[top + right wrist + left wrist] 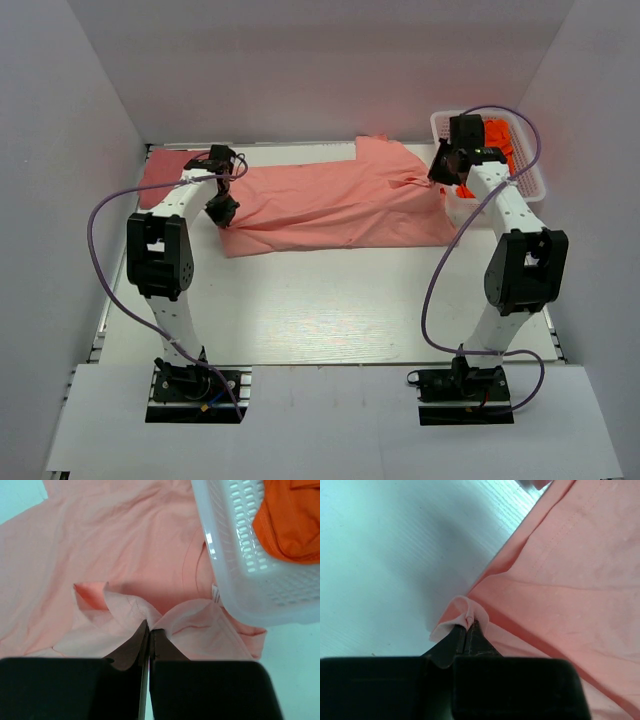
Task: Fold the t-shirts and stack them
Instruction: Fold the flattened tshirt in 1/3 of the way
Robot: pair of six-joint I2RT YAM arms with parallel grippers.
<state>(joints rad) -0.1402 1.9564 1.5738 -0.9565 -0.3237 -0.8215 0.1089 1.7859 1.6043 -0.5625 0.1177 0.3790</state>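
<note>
My left end effector [470, 624] is closed on a corner of the pink tee [330, 205]; my right end effector [149, 629] pinches its opposite end; tee lies spread between them

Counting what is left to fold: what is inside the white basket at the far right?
Bunched orange cloth fills what shows of the white basket. Whatever lies beneath it, and how many pieces it is, cannot be seen.

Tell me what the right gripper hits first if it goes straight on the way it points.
Pinching a fold of the pink t-shirt, the right gripper would first press into more of that shirt, probably. The white basket lies right of that line, it seems.
</note>
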